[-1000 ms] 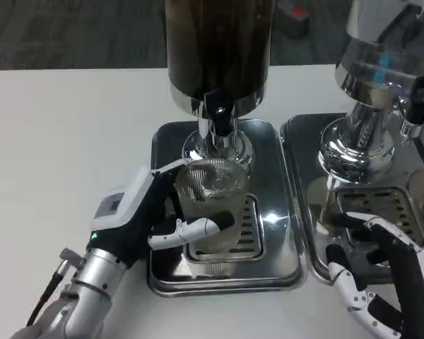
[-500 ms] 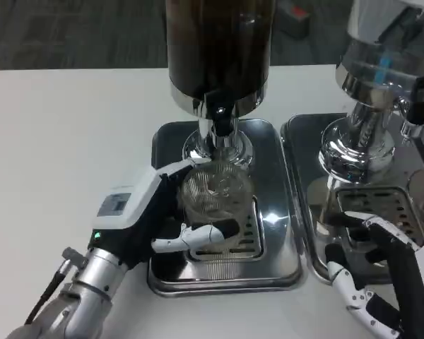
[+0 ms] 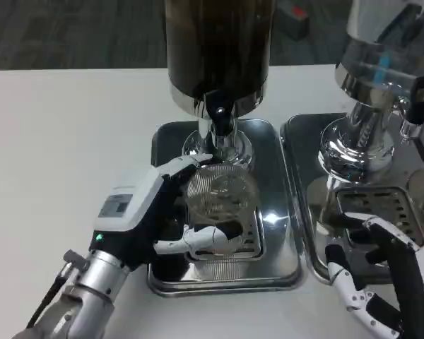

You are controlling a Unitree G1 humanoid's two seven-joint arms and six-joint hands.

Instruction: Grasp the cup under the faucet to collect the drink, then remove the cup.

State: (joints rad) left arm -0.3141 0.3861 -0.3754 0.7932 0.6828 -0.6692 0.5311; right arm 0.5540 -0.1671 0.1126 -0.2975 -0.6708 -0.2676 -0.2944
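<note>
Under the faucet point(image 3: 220, 123), over the tray point(image 3: 279, 244), the left hand point(image 3: 152, 212) was letting go of the clear cup point(image 3: 219, 201), standing upright, base hidden; the right hand point(image 3: 381, 272) lay released, partly cut off.

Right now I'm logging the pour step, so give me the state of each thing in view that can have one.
cup: clear, upright, standing under the faucet on the drip grate, no drink visible in it.
faucet: no stream visible.
dark drink dispenser: upright on its steel tray.
second dispenser: upright on the neighbouring tray.
left hand: opening, letting go of the cup.
right hand: holds nothing, fingers apart.
</note>
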